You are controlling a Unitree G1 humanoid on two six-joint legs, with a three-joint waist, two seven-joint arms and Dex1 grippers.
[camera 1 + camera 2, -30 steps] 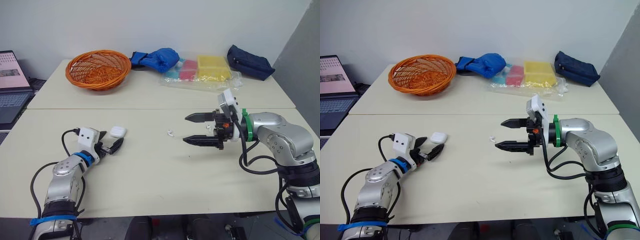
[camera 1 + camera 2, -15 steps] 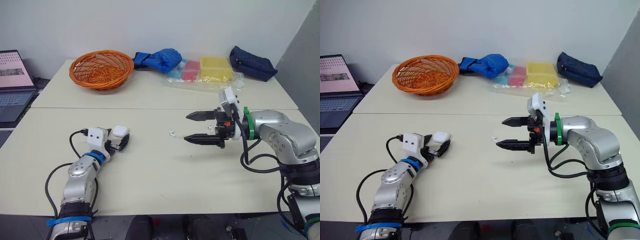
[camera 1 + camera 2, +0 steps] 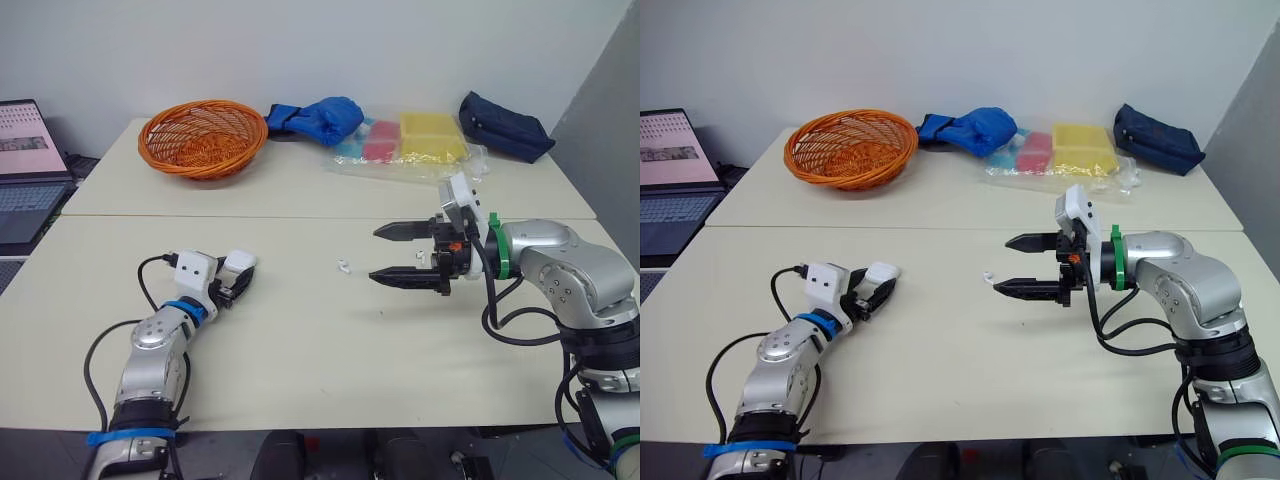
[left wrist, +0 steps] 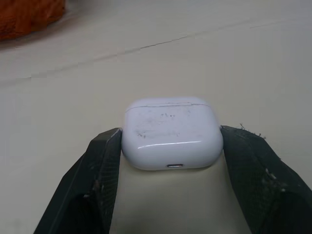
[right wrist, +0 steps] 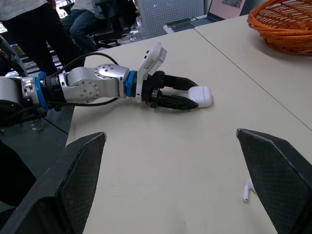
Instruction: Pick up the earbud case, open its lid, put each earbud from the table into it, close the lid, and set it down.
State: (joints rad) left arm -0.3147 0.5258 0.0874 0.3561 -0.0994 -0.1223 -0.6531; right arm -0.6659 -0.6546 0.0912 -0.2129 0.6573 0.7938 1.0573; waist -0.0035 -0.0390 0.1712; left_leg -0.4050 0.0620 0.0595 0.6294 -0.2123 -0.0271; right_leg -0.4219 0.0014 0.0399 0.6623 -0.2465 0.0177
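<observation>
Left claw is closed around the small white glossy rounded earbud case, at about 9 o'clock from the middle of the pale beige worktop. In the left wrist view the two black fingers press the case's opposite side walls, below the lid seam. The case appears to rest on the worktop, lid shut, charging port facing the wrist. Judgement: the side grip is chosen to leave the lid free, so the other claw can flip it open once the case is raised. The step in hand is the pick-up and the lift is not yet made. Right claw hovers above the worktop at about 3 o'clock, spread wide, holding nothing, with its fingers pointing toward 9 o'clock. Judgement: it waits there close to the work, ready for the lid and the earbuds. One small white stemmed earbud lies loose near the centre, between the two claws and just ahead of the right fingertips. A second earbud is visible between the open right fingers, a little right of the first. Clutter at the far edge sits well apart from the task area: a woven orange basket at 11 o'clock, a crumpled blue cloth bundle at 12 o'clock and a dark navy pouch at 2 o'clock. Risk, as a guess: the glossy shell may slip or rotate between the hard fingers during the lift.
</observation>
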